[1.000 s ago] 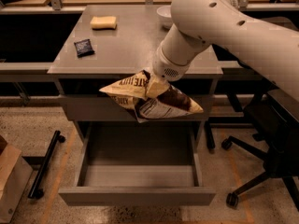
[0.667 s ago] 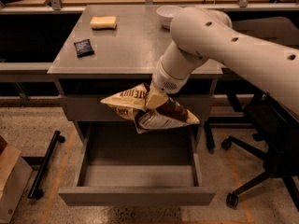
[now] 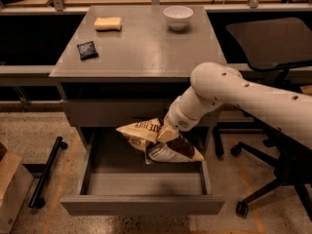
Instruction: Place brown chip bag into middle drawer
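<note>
The chip bag (image 3: 174, 152) is held pinched in the jaws of the gripper (image 3: 165, 133) and hangs crumpled just below them. The open drawer (image 3: 141, 204) lies beneath the jaws. The bag should be lowered between the side walls, clear of the rear edge, before the jaws are parted.

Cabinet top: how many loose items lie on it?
3: yellow sponge back left, dark packet mid left, white bowl back right. The pincer holds the brown chip bag over the open middle drawer.
</note>
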You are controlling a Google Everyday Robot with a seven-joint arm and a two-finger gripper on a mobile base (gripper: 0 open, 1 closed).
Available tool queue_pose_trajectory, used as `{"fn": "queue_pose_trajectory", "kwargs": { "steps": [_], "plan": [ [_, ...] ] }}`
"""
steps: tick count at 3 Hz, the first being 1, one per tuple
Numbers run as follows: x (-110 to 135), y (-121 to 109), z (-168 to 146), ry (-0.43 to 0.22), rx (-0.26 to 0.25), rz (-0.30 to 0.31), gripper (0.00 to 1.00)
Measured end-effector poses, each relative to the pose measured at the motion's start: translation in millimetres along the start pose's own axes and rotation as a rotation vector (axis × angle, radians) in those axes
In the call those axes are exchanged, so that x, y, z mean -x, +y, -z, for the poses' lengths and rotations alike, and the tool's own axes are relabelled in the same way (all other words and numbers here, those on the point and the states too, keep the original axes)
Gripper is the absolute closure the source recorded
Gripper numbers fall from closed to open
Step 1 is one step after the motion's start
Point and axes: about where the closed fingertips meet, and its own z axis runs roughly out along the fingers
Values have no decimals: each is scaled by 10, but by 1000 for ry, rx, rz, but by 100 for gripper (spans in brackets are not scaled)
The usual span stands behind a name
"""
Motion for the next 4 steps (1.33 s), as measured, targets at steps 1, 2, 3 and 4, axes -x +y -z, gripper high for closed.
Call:
{"fn": "queue_pose_trajectory", "kwargs": {
  "steps": [1, 2, 3, 4],
  "plan": [
    [-250, -26, -353, -97, 37, -88, 100],
    [-306, 7, -420, -72, 50, -97, 100],
    [-354, 13, -567, -42, 46, -85, 100],
    [-516, -25, -848, -24, 64, -86, 100]
  ]
}}
